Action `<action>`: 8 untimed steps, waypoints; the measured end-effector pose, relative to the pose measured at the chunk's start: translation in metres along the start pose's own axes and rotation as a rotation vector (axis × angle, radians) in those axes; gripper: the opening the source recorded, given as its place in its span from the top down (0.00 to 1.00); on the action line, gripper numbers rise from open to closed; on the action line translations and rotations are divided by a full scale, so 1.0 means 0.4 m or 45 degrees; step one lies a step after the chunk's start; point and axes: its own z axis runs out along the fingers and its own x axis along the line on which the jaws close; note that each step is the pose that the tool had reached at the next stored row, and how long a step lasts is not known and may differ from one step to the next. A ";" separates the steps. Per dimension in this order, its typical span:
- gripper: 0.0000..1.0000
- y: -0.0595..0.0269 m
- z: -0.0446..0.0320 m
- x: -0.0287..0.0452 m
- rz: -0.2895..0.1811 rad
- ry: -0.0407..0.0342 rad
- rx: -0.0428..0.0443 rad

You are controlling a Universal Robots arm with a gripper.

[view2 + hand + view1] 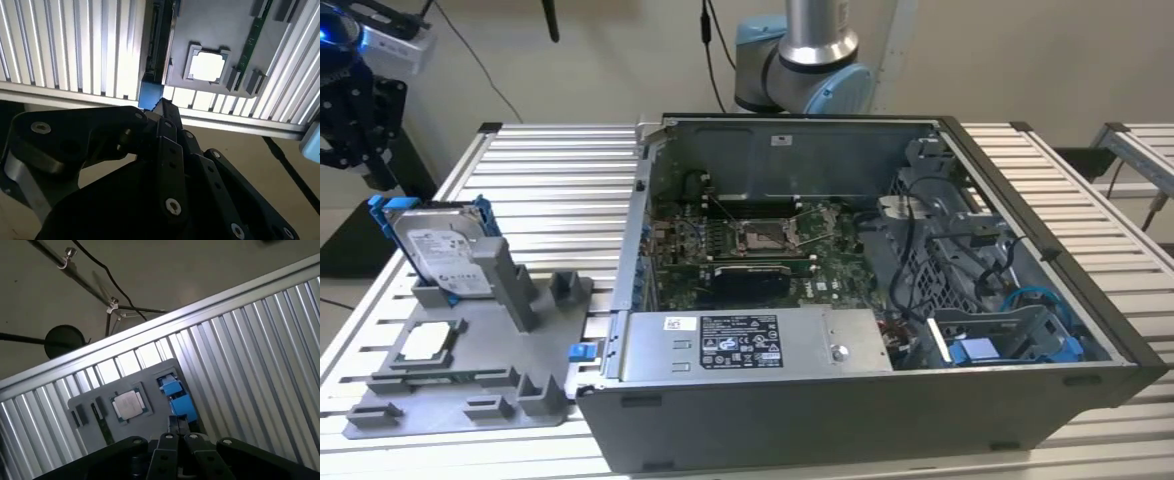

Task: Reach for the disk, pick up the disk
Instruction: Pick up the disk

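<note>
— Ribbed metal counter [547, 190] in the exterior view: how far along is the pickup?
— Barely begun, I'd judge. The disk [443, 255] stands upright in a slot of the grey holder [480, 385], near the counter's edge at the exterior view's left, and is not yet lifted.
— What else do the containers hold?
— A chip [430, 343] lies flat in the holder's square recess. The open computer case [854, 425] takes up the counter's middle, with a motherboard [747, 250] on its floor and a silver box [747, 345] with a sticker along its near wall.
— And the second wrist view?
— The claw [162, 106] hangs over the counter's edge, its tip just beside the disk's blue bracket [149, 95]. I cannot tell whether they touch. The disk shows edge-on, with the chip beside it in the holder.
— The first wrist view?
— The claw looks closed on nothing and points at the blue bracket. The reach seems nearly done, and the grasp is left.
</note>
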 end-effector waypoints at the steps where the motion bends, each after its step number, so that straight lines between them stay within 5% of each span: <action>1: 1.00 0.000 0.000 0.000 -0.015 0.0006 0.000; 8: 1.00 0.000 0.000 0.000 -0.025 0.0010 0.000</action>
